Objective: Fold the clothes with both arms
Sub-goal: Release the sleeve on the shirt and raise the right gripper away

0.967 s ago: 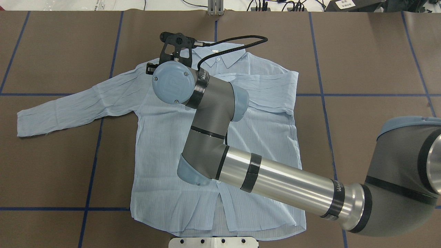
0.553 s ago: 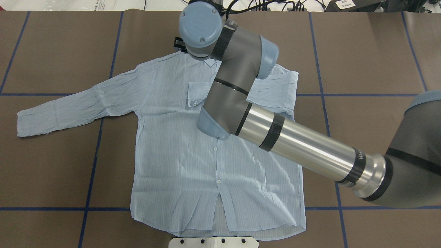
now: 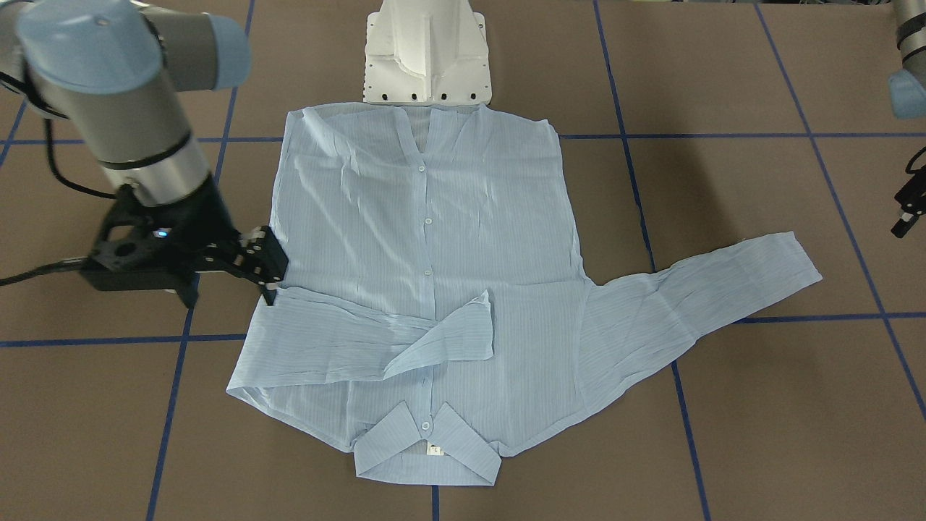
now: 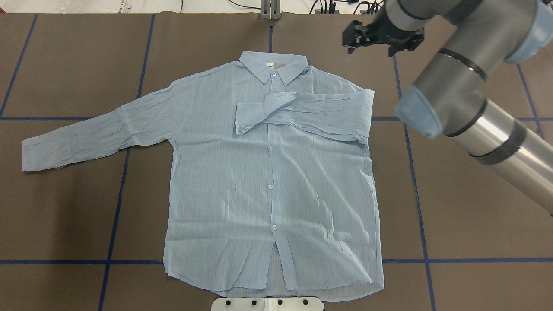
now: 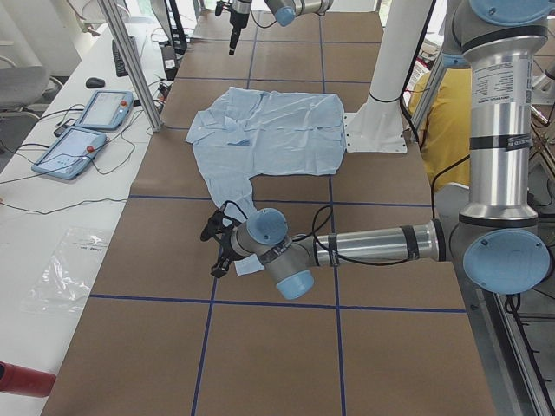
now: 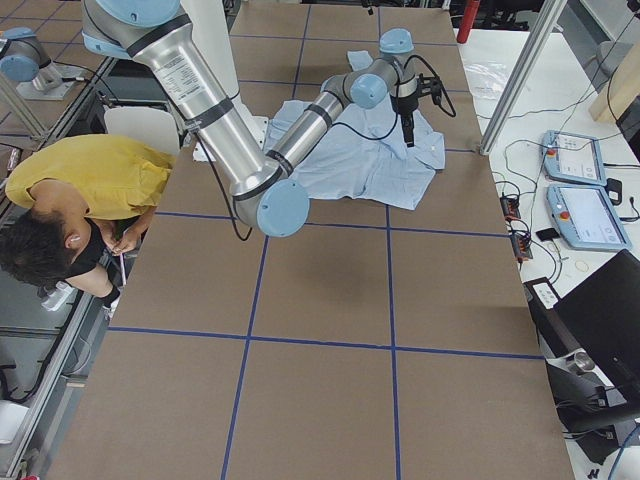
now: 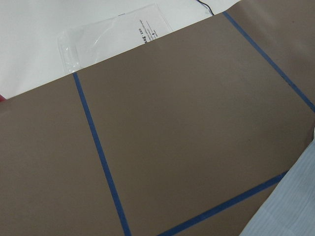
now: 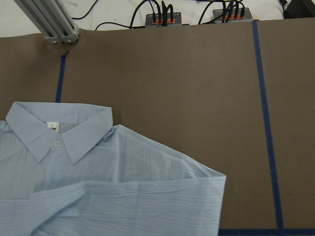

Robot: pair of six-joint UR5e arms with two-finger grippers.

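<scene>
No text can be read with certainty. Black print is seen on the clear plastic bag (image 7: 113,34) at 12 o'clock in the left wrist view, but it is too small to be read. A dark mark on the small white neck label (image 8: 52,126) of the pale-blue striped shirt (image 8: 123,196) is blurred.

flat shirt (image 4: 242,185), apparently buttoned, sleeve (image 4: 315,112) folded

I see the shirt (image 4: 268,172) flat in the middle of the desk (image 4: 466,224), hem near the pedestal base (image 4: 268,303), collar (image 4: 274,69) far. Its left sleeve (image 4: 311,110) lies across the chest; its right sleeve (image 4: 95,134) stretches out left. The right end effector (image 4: 370,45) is far right of the collar, and the left end effector (image 5: 217,251) is by the right cuff.
</scene>
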